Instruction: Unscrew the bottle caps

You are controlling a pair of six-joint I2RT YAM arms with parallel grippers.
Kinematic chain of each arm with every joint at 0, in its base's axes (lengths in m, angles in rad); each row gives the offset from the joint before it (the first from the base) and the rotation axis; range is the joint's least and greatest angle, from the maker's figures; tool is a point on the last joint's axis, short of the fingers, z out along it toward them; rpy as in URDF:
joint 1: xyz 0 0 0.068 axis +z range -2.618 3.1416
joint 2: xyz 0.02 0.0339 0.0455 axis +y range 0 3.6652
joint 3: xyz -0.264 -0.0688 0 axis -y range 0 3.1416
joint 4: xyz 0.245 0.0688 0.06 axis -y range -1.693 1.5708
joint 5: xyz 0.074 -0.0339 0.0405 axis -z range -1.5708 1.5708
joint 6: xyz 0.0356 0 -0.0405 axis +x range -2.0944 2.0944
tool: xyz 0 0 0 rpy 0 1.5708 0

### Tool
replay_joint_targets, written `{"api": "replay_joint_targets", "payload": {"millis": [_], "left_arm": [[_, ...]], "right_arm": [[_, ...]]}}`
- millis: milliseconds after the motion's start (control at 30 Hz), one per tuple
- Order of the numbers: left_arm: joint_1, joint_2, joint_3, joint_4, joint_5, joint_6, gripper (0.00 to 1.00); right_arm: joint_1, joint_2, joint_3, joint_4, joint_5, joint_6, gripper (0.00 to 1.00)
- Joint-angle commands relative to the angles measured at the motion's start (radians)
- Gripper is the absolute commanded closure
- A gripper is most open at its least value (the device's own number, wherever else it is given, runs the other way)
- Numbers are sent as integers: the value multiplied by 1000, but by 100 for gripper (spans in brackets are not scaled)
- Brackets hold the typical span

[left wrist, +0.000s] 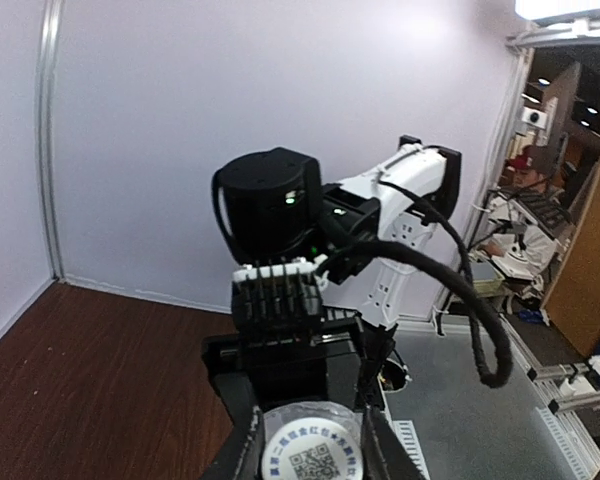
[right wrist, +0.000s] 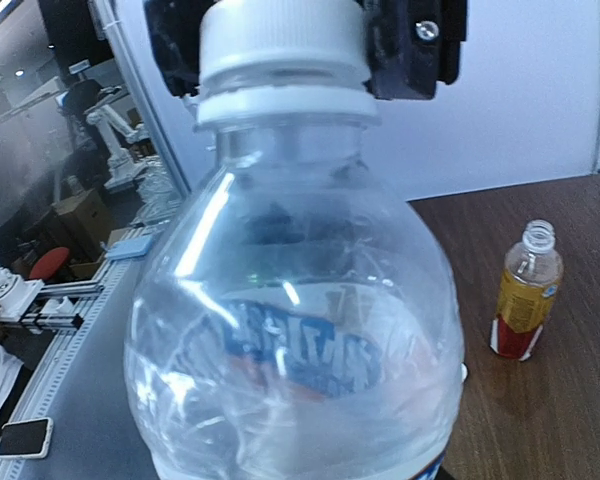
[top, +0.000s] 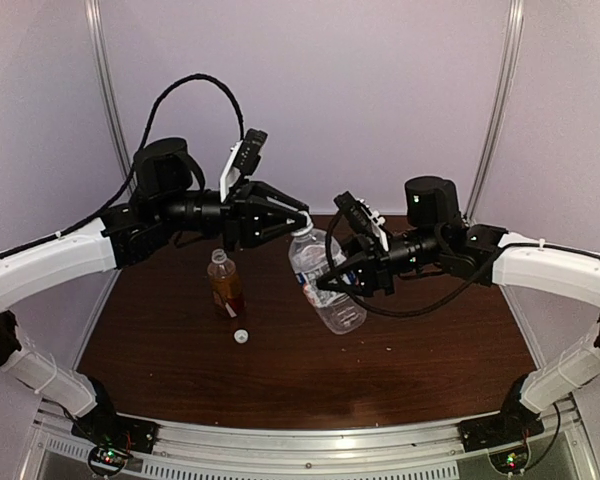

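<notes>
Right gripper grasps the tilted clear bottle above the table. Left gripper is clenched on its white cap. Left of this bottle stands the uncapped, amber-filled bottle, with a loose cap beside it.

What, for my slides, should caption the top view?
Left gripper clamps the cap, right gripper holds the clear bottle; amber bottle stands open, loose cap nearby.

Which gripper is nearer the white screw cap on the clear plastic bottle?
Left. The left gripper is shut on the white screw cap; the right gripper clamps the clear plastic bottle lower, around its body.
</notes>
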State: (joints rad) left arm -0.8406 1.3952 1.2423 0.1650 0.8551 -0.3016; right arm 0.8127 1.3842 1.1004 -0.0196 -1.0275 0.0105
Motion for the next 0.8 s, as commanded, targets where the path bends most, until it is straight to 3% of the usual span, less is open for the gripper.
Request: {"api": "replay_joint_targets", "payload": {"millis": [0,100,233,333,600,767], "left_arm": [[-39,-43,50,-127,-390,-64,82],[-67,-55,59,-159,-568,-149,81],[-96,-43,72,-154,-640,-209,78],[-100,-22,92,-157,-631,-212,71],[-98,-42,88,-159,-596,-113,41],[-76,-72,81,-201,-489,-21,29]], "right_arm": [[3,-28,32,-37,295,2,64],[6,-35,22,-15,398,3,64],[13,-45,7,16,473,10,63],[17,-46,4,17,482,10,64],[18,-65,-22,8,435,2,64],[19,-72,-30,1,341,-40,63]]}}
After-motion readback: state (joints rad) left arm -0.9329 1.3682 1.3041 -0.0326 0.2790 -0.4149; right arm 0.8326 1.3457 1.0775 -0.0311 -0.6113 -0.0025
